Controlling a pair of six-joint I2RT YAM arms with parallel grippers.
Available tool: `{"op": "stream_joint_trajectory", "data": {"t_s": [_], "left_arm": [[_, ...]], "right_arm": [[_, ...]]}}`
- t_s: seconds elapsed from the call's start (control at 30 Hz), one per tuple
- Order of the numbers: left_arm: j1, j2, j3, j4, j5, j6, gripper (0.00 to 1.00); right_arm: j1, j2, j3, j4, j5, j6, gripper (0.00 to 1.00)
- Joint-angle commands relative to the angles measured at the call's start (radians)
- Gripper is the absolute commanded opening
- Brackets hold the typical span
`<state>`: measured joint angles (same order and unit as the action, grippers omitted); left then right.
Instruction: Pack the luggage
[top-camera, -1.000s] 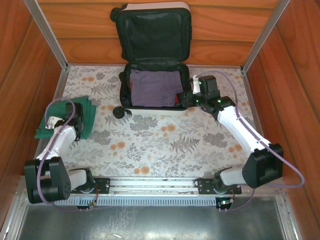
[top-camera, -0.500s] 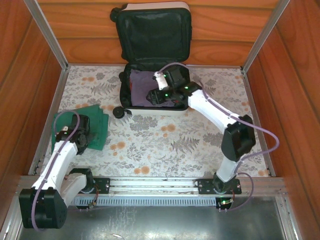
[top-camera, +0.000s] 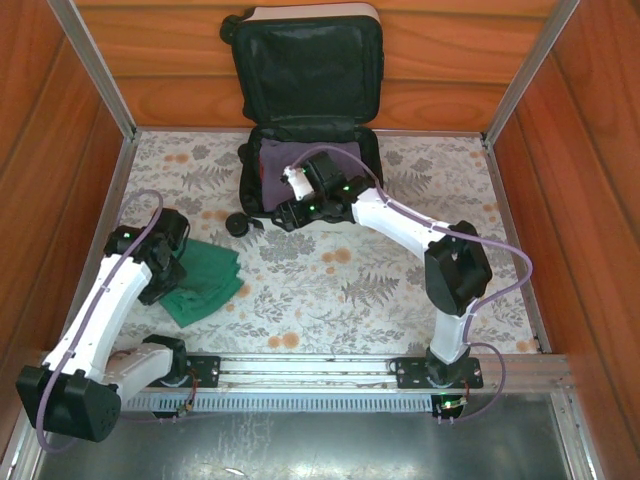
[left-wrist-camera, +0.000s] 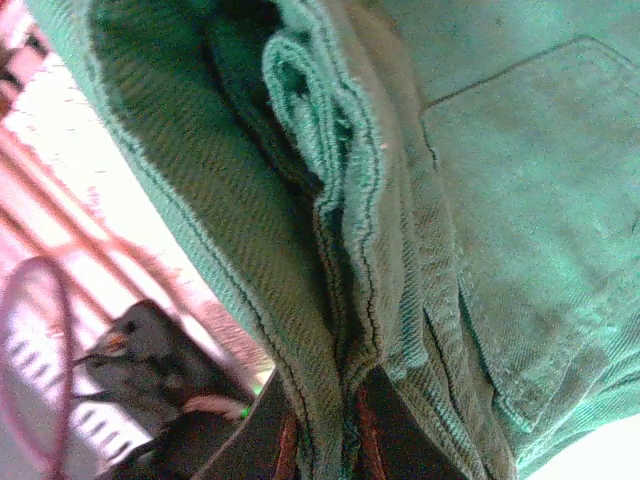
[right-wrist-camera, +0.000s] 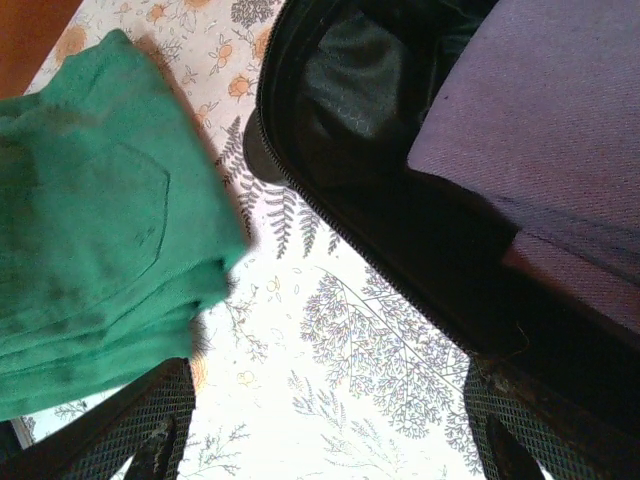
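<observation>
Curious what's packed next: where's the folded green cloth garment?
Top view, left side: the folded green cloth garment is pinched by the left hand over the flowered table, outside and nearer than the open white hard-shell suitcase.

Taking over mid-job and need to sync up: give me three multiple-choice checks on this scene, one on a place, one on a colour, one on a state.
1. Where is the green garment relative to the luggage?
A) inside it
B) outside it, in the left claw
C) beneath it

2. What colour is the garment lying in the luggage?
A) purple
B) white
C) orange

3. How is the right claw?
A) shut on the green garment
B) shut on the luggage rim
C) open, holding nothing

Answers:
1 B: the green fabric is pinched in the left claw, off to the luggage's left.
2 A: the purple garment lies in the lower half.
3 C: its fingers stand spread with only table between them.
</observation>
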<state>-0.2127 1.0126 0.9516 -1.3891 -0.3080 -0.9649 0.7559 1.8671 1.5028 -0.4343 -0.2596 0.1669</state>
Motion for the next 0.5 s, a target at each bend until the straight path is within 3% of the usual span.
{"op": "stream_joint_trajectory", "data": {"t_s": [0.0, 0.23, 0.47], "left_arm": [[-0.009, -0.044, 0.040, -0.245, -0.070, 0.048, 0.00], [-0.014, -0.129, 0.009, -0.245, 0.103, 0.100, 0.00], [-0.017, -0.172, 0.001, -0.243, 0.129, 0.131, 0.00]], "right_arm": [[0.017, -0.018, -0.041, 0.032, -0.030, 0.008, 0.76], [0.102, 0.051, -0.049, 0.057, -0.028, 0.125, 0.78], [0.226, 0.172, 0.058, 0.057, 0.008, 0.216, 0.79]]}}
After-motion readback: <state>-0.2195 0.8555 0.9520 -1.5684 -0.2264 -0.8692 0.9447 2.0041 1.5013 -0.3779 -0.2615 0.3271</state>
